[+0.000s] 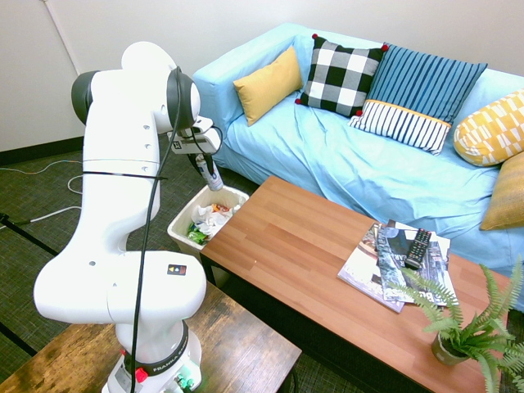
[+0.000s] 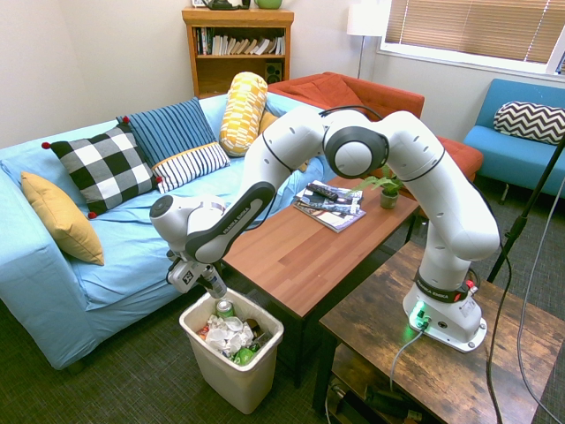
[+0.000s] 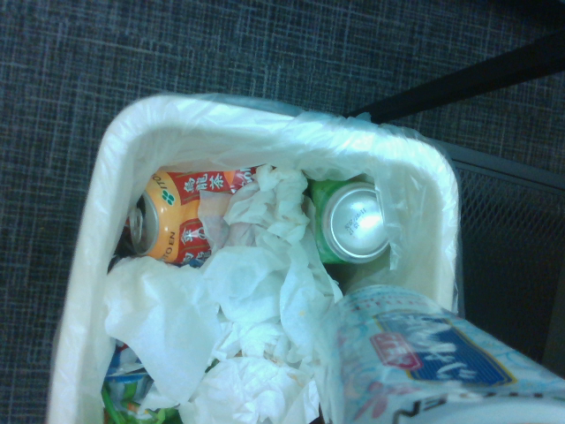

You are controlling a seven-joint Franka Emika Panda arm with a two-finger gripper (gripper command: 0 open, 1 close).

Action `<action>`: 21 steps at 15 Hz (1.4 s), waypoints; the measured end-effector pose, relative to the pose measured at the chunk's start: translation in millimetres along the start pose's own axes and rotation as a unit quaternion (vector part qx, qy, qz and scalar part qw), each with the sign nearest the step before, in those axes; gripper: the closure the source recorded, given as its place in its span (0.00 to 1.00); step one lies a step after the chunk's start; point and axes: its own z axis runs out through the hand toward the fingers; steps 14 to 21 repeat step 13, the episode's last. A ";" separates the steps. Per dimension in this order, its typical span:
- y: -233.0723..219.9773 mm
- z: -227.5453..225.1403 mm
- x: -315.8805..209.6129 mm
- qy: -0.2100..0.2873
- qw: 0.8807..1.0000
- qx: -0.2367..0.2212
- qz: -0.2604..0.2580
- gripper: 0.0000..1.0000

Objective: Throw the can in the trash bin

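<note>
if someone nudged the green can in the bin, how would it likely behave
The green can would probably feel stiff, being smooth metal. It likely wouldn't roll far, hemmed in by crumpled tissues and the bin's wall.

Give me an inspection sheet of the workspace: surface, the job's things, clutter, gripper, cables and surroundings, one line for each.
Surface: wooden coffee table, beside the bin
Can: pale blue, printed, held above the bin
Trash bin: cream-white, lined, holding crumpled paper, an orange-and-red can and a green can
Clutter: magazines with a remote on top; potted fern
Gripper: fingers shut on the can, over the bin
Cables: dark one along the arm; pale ones on the floor
Surroundings: light-blue sofa with cushions, bookshelf
Spills: nothing seen
</note>
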 end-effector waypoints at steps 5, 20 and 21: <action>-5.7 -1.5 5.9 0.005 1.000 -0.003 0.005 0.00; -7.2 -13.6 -10.4 0.010 1.000 -0.029 0.000 0.00; -7.2 -13.6 -10.4 0.010 1.000 -0.029 0.000 0.00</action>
